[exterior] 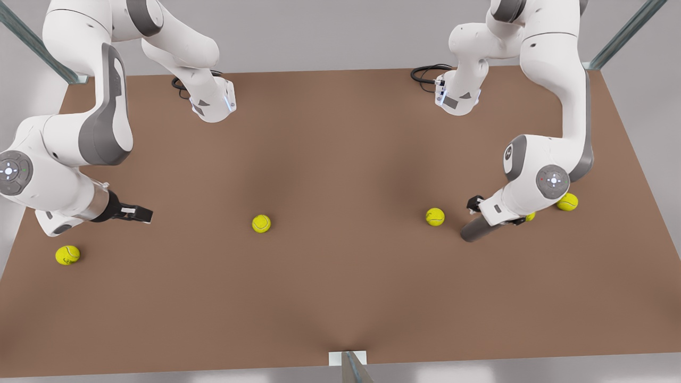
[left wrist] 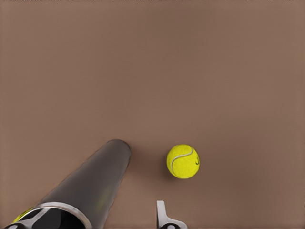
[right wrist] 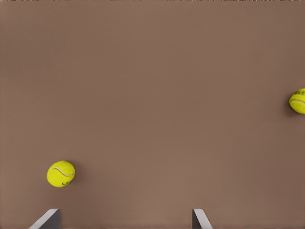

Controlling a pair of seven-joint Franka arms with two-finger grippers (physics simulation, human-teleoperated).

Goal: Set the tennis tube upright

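Note:
The tennis tube is a grey cylinder tilted over the brown table at the front view's right. Its far end points toward the middle of the table. My left gripper sits right over the tube's other end. In the left wrist view the tube runs away from the camera, its silvery rim close to the lens. My right gripper hovers open near the table's left edge in the front view, far from the tube, with nothing between its fingertips.
Several yellow tennis balls lie loose: one just left of the tube, one behind the left arm, one mid-table, one under the right arm. A bracket marks the front edge.

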